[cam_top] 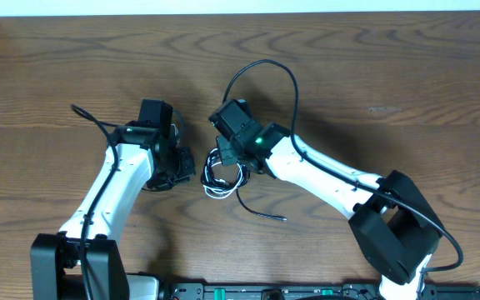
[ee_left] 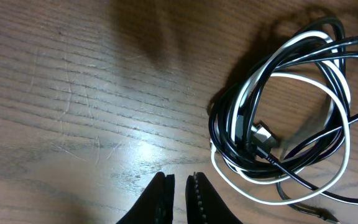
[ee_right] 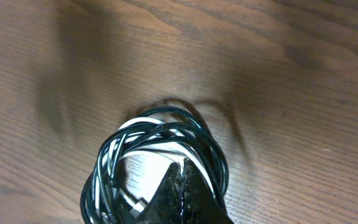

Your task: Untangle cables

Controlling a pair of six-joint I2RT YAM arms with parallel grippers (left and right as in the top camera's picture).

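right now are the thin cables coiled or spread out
Coiled: the thin black and white cables loop together in one tight bundle.

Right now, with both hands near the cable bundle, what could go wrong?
The right hand is shut above the coiled cables; pulling one up may lift the bundle and tighten it. The left hand is slightly open beside it, holding nothing, so nothing anchors the coil. The plug sits inside the loops and may snag.

Your desk (cam_top: 373, 67) is dark brown wood, its grain running side to side and marked with fine scratches. A pale strip (cam_top: 223, 7) runs along its far edge. Light from above leaves you a bright glare patch (ee_left: 143, 151) and soft shadows on the wood.
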